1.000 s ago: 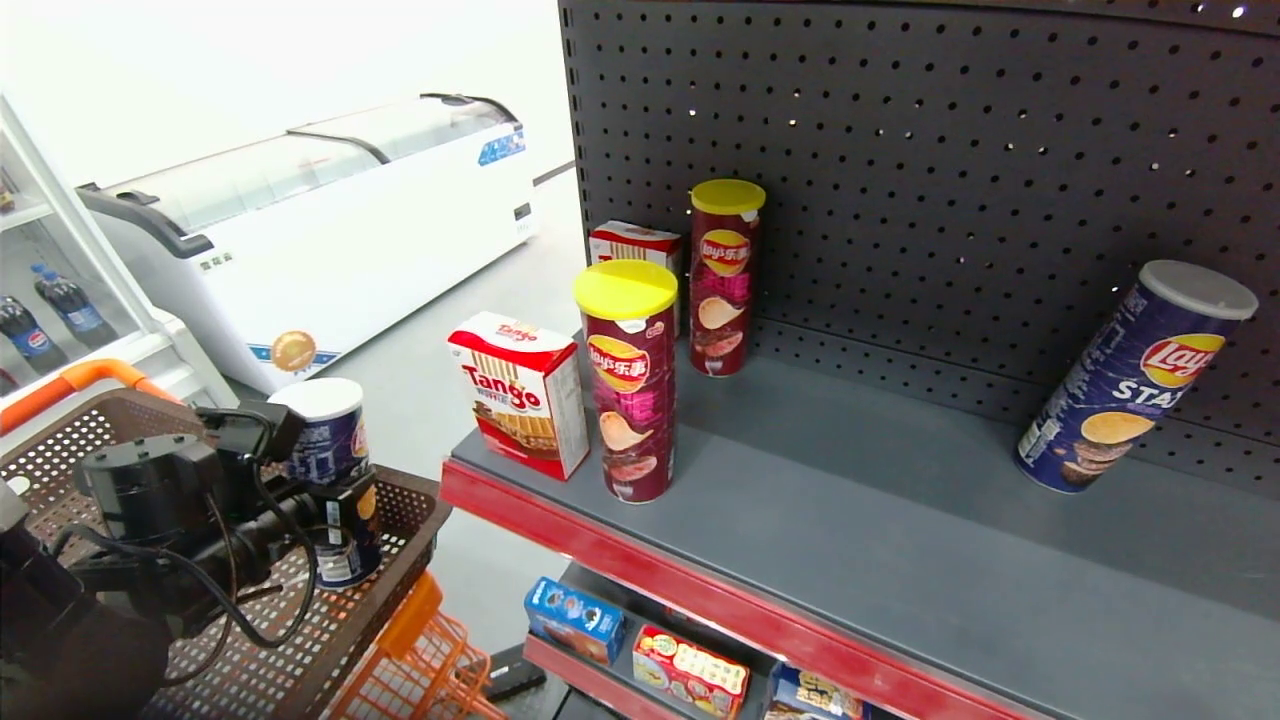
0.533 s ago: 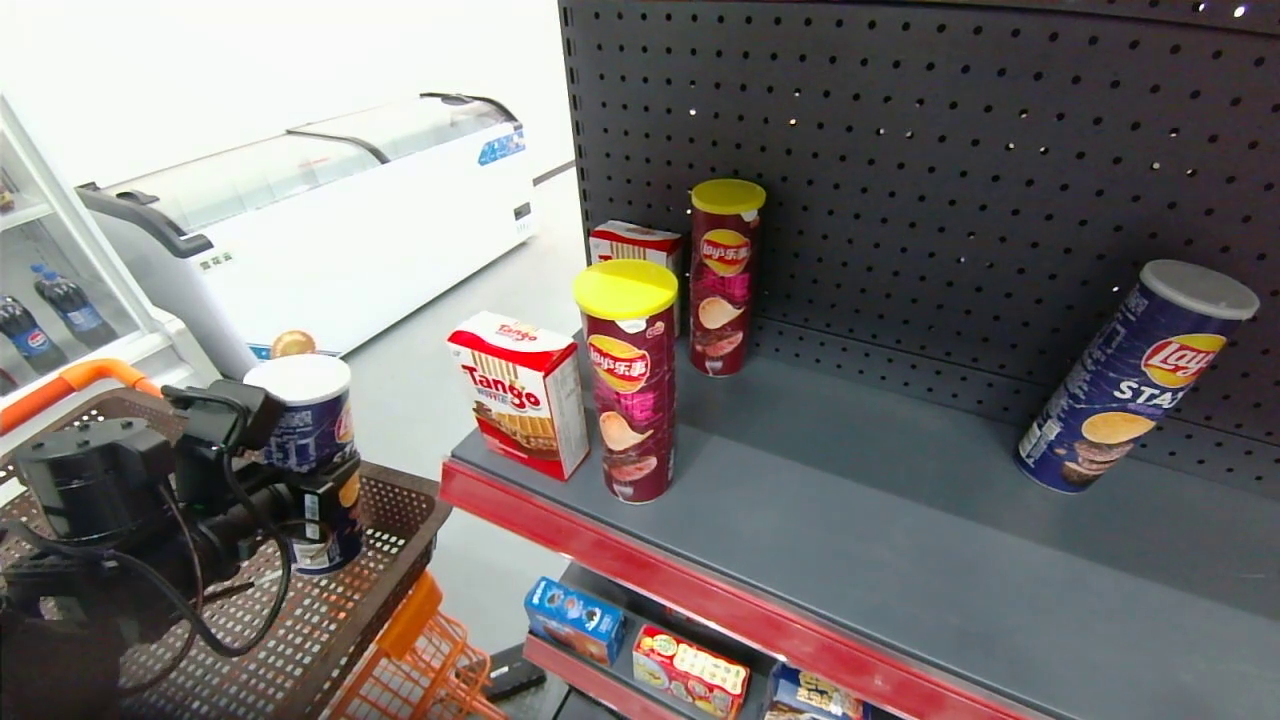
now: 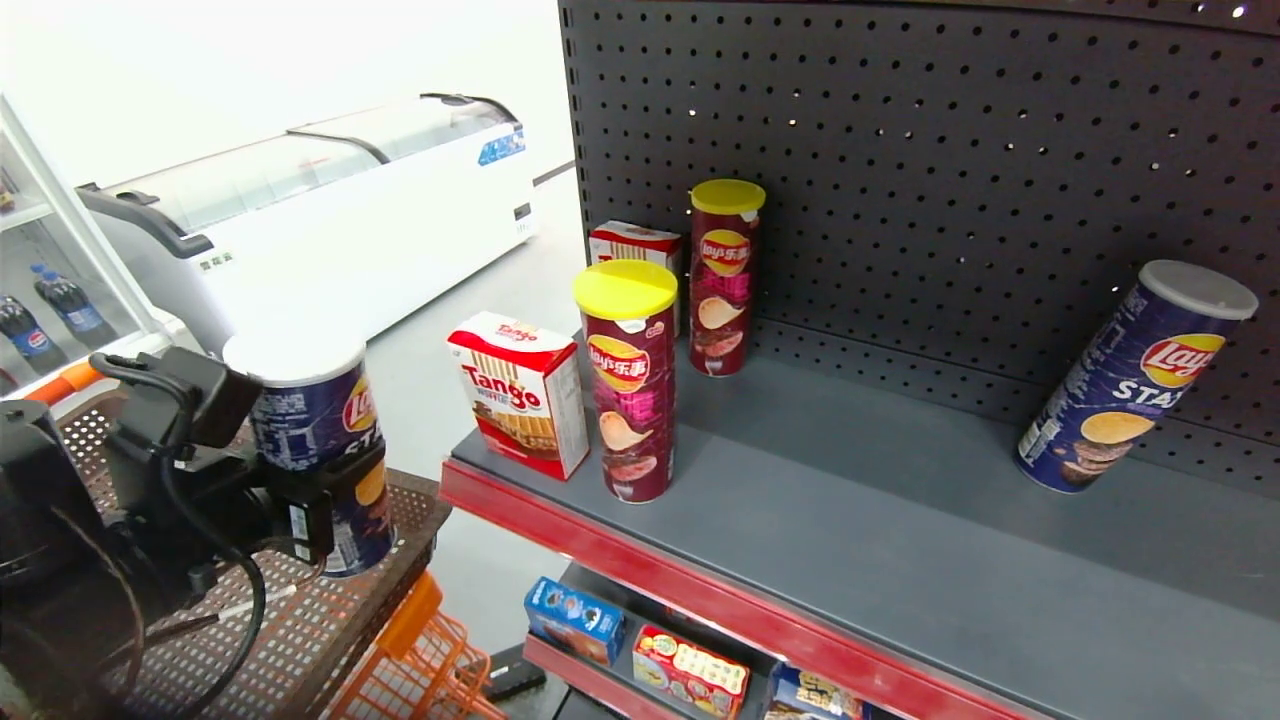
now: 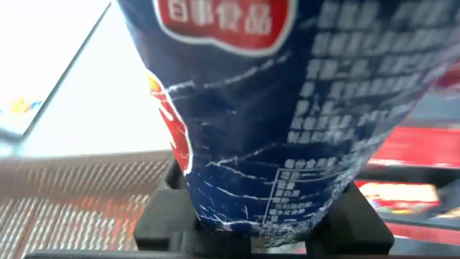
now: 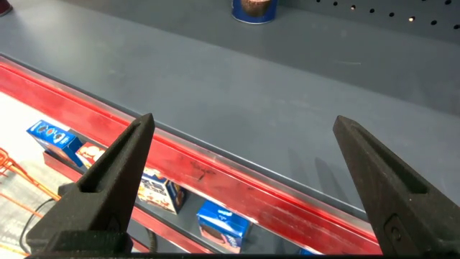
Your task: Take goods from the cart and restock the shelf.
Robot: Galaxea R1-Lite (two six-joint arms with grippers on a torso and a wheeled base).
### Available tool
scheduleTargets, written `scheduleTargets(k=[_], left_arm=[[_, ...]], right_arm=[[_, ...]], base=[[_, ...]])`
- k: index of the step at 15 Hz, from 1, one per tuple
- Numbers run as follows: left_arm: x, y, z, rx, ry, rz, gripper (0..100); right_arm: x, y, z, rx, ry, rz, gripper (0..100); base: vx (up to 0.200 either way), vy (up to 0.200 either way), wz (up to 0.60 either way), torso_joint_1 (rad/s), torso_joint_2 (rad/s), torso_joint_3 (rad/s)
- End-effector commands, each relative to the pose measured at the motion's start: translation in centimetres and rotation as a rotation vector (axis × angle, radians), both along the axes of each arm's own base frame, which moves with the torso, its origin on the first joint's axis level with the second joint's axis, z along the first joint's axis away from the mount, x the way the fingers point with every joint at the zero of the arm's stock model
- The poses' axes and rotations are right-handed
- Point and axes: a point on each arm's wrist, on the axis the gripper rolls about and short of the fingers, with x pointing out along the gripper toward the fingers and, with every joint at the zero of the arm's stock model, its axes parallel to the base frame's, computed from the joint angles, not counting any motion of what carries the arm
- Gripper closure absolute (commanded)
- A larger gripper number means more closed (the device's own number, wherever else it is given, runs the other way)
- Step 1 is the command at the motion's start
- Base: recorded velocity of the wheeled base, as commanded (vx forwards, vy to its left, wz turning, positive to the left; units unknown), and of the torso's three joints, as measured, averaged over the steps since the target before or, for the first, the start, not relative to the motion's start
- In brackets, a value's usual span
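Note:
My left gripper point(image 3: 325, 495) is shut on a dark blue chip can point(image 3: 318, 440) with a white lid, holding it upright above the brown mesh cart basket point(image 3: 400, 545), left of the shelf. The left wrist view shows the same can point(image 4: 273, 108) clamped between the black fingers point(image 4: 162, 219). On the grey shelf board point(image 3: 850, 520) stand two maroon chip cans with yellow lids point(image 3: 630, 380) point(image 3: 724, 275), two wafer boxes point(image 3: 520, 392) point(image 3: 632, 245), and another blue chip can point(image 3: 1135, 378) near the pegboard. My right gripper point(image 5: 251, 187) is open above the shelf's red front edge point(image 5: 215, 169).
A white chest freezer point(image 3: 320, 225) stands behind the cart, with a drinks fridge point(image 3: 50, 300) at far left. An orange basket point(image 3: 430, 665) sits under the cart. The lower shelf holds small boxes point(image 3: 640, 650). The shelf board's middle is bare between the maroon cans and the blue can.
My left gripper has lifted the blue chip can up out of the cart basket and brought it nearer the camera. The shelf goods have not moved.

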Motion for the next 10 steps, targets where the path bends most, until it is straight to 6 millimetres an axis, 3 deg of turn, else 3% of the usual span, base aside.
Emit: scheduleTargets(k=[1,4,10], left_arm=[[-2.1,-1.2,2.1,-0.017,-0.098,-0.072,100],[-3.6,-1.8,3.8,-0.062,-0.089,-0.117,100],[-4.3,-3.8,5.5,-0.117,-0.088,-0.237,100]], right_arm=[[0.0,0.0,0.0,0.000,0.001,0.001,0],[0.0,0.0,0.0,0.000,0.001,0.001,0],[0.0,0.0,0.0,0.000,0.001,0.001,0]], base=[[0.000,0.000,0.00,0.000,0.00,0.000],[0.000,0.000,0.00,0.000,0.00,0.000],[0.000,0.000,0.00,0.000,0.00,0.000]])
